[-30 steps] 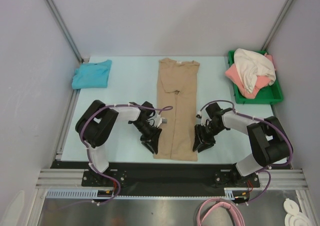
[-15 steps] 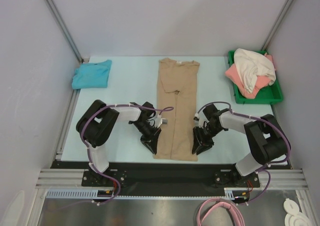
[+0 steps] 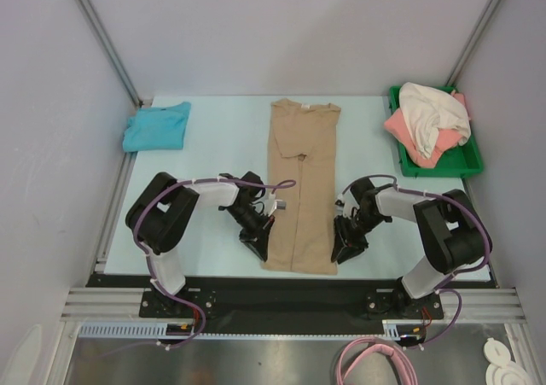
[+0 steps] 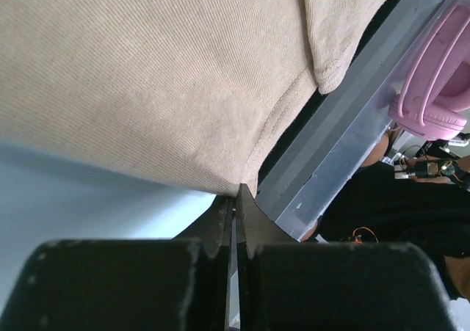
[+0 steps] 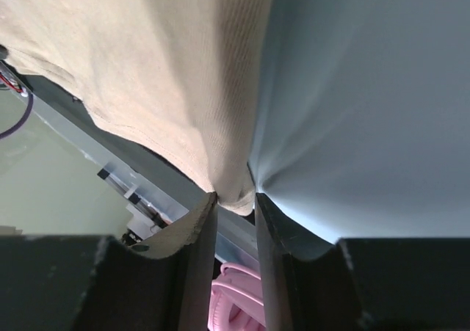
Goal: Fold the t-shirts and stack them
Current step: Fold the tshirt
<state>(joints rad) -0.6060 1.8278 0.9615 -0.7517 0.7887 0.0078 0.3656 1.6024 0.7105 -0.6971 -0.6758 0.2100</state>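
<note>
Closing since a sec ago: L gripper (image 3: 256, 247) and R gripper (image 3: 343, 250), each on a hem corner of the tan t-shirt (image 3: 300, 180); arms barely shifted.
L is pinched fully together at the 7 o'clock corner, prob. w/ cloth caught, though the wrist view is too tight to be sure. R is narrow, the 5 o'clock corner bunched between its jaws. It lies flat at centre, sleeves folded in, collar at 12. Twin corner grips suit lifting hem toward collar for a half-fold. Teal t-shirt (image 3: 157, 126) waits at 10 o'clock.

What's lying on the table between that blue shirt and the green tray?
The tan shirt, folded into a long strip, with bare table on both sides. The top view shows it.
</note>
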